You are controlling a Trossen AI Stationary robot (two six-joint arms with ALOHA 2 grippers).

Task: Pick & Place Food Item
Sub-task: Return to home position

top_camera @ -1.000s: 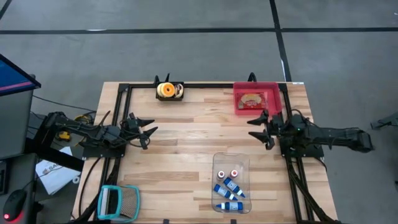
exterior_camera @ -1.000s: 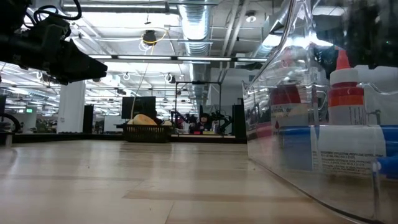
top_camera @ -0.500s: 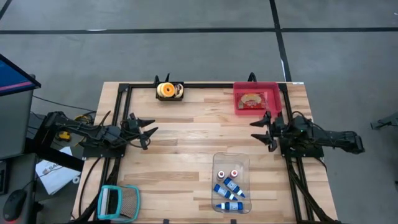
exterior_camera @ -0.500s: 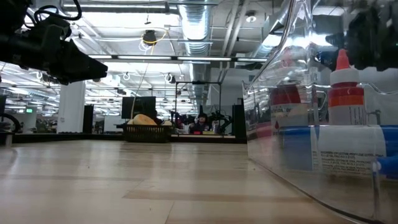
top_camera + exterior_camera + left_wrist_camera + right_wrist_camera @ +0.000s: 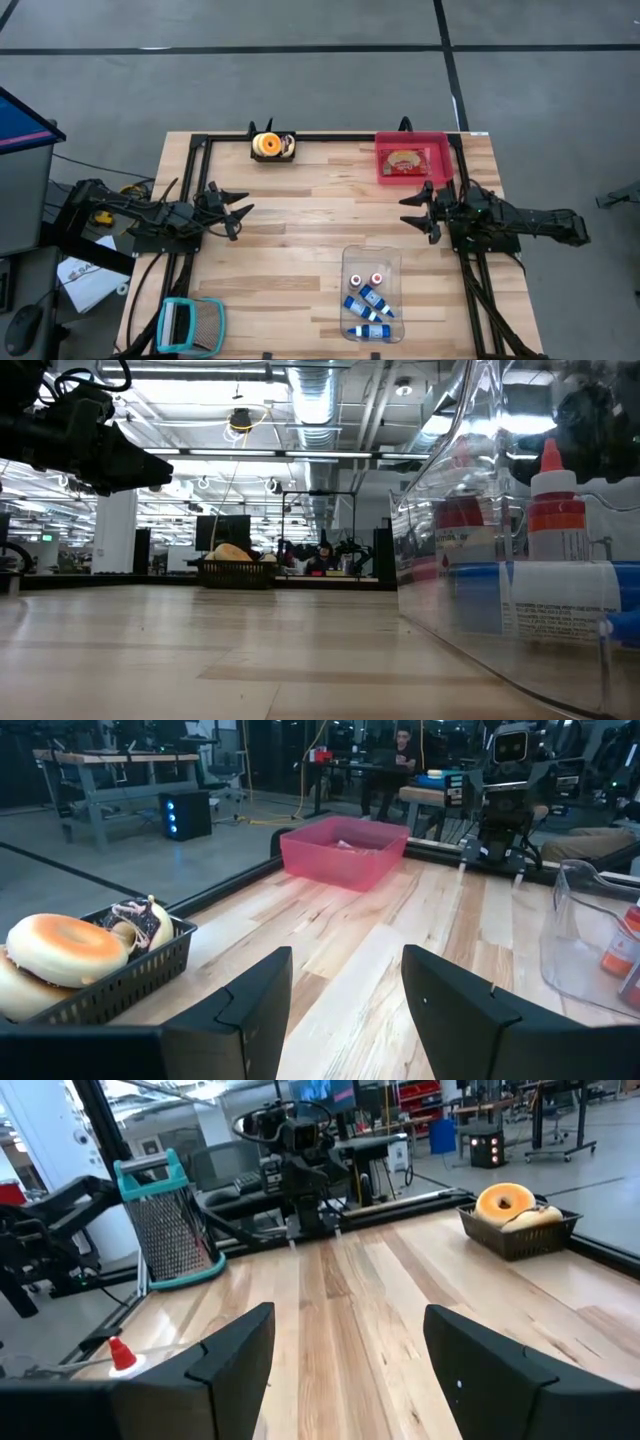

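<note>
A black basket (image 5: 271, 146) holding a ring-shaped bagel (image 5: 65, 948) and other baked goods stands at the table's far edge. A pink bin (image 5: 430, 160) at the far right holds a flat red food packet (image 5: 404, 160). My left gripper (image 5: 235, 207) hovers open at the table's left side, pointing level toward the right, with nothing between its fingers (image 5: 240, 1010). My right gripper (image 5: 415, 208) hovers open at the right side, just nearer than the pink bin, and points level toward the left. It is empty too (image 5: 345, 1370).
A clear container (image 5: 371, 262) with several small bottles sits near the table's front edge, right of the middle, and fills the right of the low view (image 5: 520, 560). A teal grater (image 5: 190, 325) stands at the near left corner. Bare wood lies between the two grippers.
My right gripper has tipped slightly toward level at the table's right side and stays open. My left arm has kept still.
</note>
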